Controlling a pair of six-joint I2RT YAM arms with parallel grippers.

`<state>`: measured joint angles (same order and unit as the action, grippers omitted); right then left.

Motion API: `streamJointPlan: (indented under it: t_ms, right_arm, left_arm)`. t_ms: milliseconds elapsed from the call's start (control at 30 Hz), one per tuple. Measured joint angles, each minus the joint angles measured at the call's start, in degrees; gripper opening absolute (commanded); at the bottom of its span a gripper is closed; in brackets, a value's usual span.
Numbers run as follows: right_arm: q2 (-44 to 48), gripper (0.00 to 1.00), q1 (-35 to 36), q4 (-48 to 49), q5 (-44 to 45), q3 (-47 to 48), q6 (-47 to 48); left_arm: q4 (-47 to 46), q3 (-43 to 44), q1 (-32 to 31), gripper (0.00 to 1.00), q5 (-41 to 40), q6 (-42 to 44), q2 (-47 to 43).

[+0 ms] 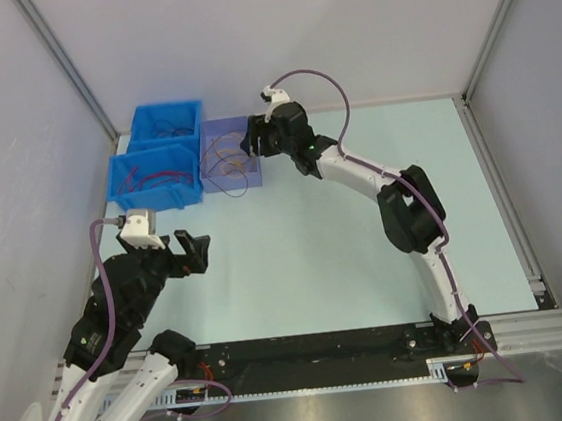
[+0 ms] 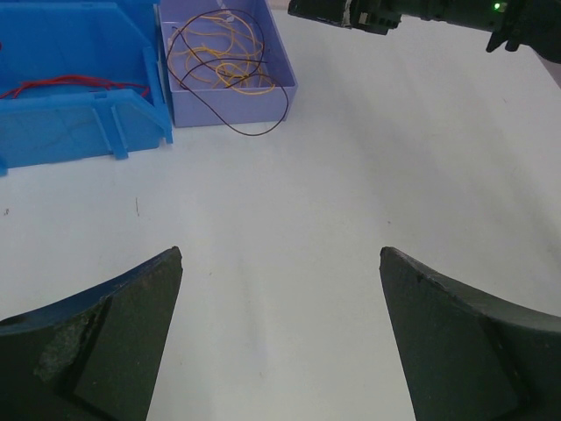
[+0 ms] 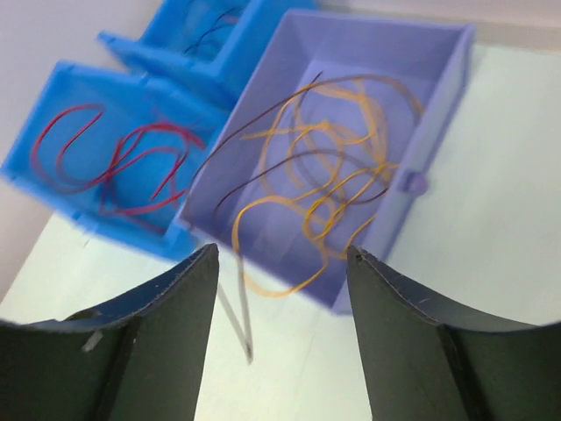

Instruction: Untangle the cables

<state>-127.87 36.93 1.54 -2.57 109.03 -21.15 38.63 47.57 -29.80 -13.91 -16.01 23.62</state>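
Note:
The cables lie sorted in bins at the table's far left. Orange and yellow cables (image 3: pixel 333 202) fill the lilac bin (image 3: pixel 438 114), with a dark cable (image 3: pixel 263 114) looped among them. Part of that dark cable (image 2: pixel 254 132) spills over the bin's front wall onto the table. Red cables (image 3: pixel 131 149) lie in the near blue bin. My right gripper (image 3: pixel 280 250) hovers open over the right edge of the lilac bin; a blurred pale strand (image 3: pixel 237 316) hangs in its gap, touching neither finger. My left gripper (image 2: pixel 280 254) stands wide open over bare table, holding nothing.
Two blue bins (image 1: pixel 157 178) (image 1: pixel 166 120) stand left of the lilac bin (image 1: pixel 220 185), the far one holding dark wires. White walls close in the left and back. A black rail (image 1: pixel 316 353) runs along the near edge.

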Motion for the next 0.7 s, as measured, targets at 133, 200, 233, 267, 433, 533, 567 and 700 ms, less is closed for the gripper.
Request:
streamJointPlan:
  t_ms: [133,200,233,267,433,533,567,700]
  right_arm:
    - [2.56,0.62,-0.02,0.22,-5.86,-4.07,-0.26]
    - [2.67,0.61,0.02,-0.22,-8.41,-5.60,-0.35]
    - [2.67,0.61,0.07,-0.83,-9.44,-6.25,-0.39]
    - [2.67,0.61,0.20,-1.62,-10.34,-6.73,-0.48]
    - [2.62,0.58,1.01,-3.85,-13.03,-6.91,-0.72]
    - [2.47,0.56,1.51,-4.24,-13.75,-6.91,-0.79]
    - [2.16,0.55,1.64,-4.31,-14.05,-6.82,-0.90]
    - [0.22,0.50,2.03,-4.70,-14.53,-5.73,-0.94]
  left_arm:
    - [0.00,0.00,0.00,1.00,0.22,0.00,0.00]
    - [0.02,0.00,0.00,1.00,0.37,0.00,0.00]
    - [0.00,0.00,0.00,1.00,0.46,0.00,0.00]
    - [0.00,0.00,0.00,1.00,0.55,0.00,0.02]
    - [0.00,0.00,0.00,1.00,0.61,0.00,0.02]
    - [0.00,0.00,0.00,1.00,0.61,0.00,0.00]
    - [0.00,0.00,0.00,1.00,0.61,0.00,0.00]
    - [0.00,0.00,0.00,1.00,0.61,0.00,0.00]
